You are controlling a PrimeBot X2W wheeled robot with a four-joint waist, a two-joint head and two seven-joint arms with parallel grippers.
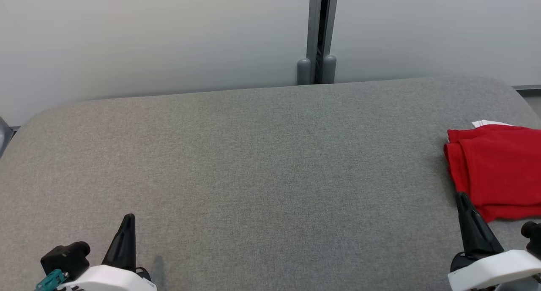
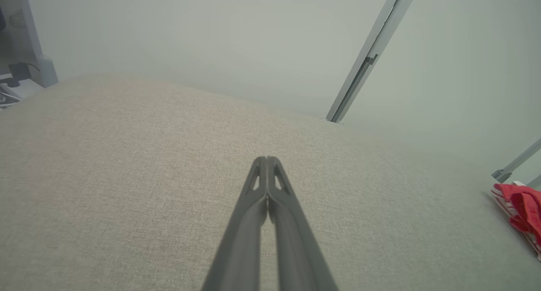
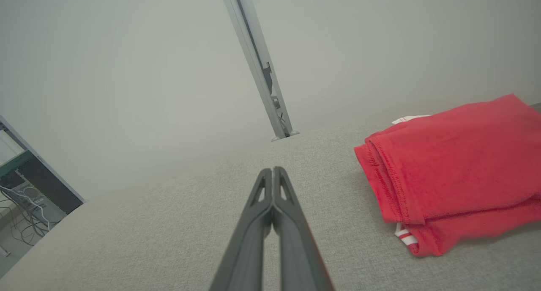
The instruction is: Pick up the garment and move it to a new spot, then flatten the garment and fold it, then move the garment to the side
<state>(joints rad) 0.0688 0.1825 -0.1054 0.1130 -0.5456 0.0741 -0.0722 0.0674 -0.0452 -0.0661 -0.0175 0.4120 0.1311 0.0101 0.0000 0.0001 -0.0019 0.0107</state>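
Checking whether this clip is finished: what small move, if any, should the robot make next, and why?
Probably none beyond resting both arms. The red garment lies folded at the right edge of the table; the left hand and right hand are shut and empty, the right one beside the cloth, not gripping it. The task looks done.

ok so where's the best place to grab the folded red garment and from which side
Probably the stacked left edge of the red garment, near its front corner, where the folded layers meet. Come in low from the middle of the table with the right end effector, shut beside that edge, so it must open first.
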